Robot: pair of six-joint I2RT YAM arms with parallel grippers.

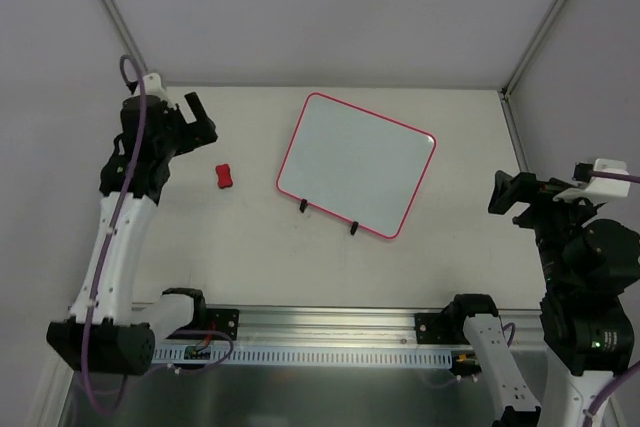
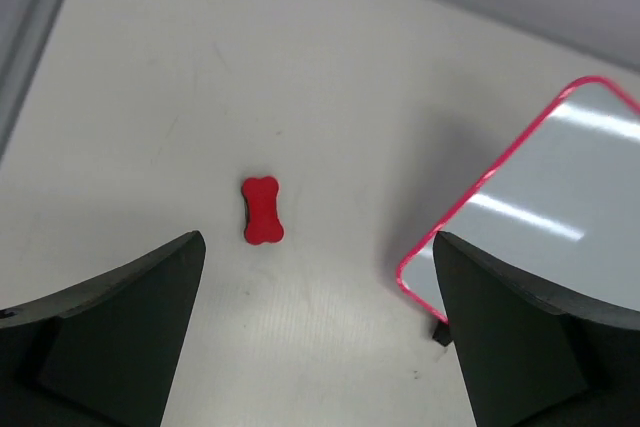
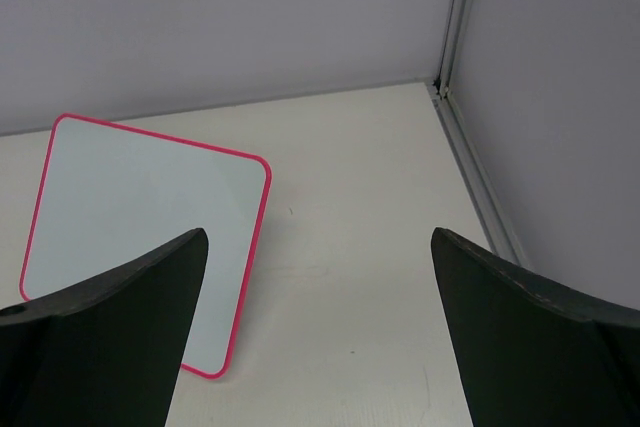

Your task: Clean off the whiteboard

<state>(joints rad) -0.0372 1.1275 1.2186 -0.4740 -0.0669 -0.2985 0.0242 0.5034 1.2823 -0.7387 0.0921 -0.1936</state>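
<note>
Left gripper (image 2: 318,247) spread, eraser (image 2: 262,210) ahead; right gripper (image 3: 320,247) spread; whiteboard (image 1: 355,162) blank, long axis far-left to near-right.

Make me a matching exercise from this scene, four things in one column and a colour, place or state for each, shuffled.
1 whiteboard
2 eraser
3 left gripper
4 right gripper

A red, lying left of the whiteboard
B open, right of the whiteboard
C blank, pink frame
D open, near the eraser

Pairs: 1-C, 2-A, 3-D, 4-B
</note>
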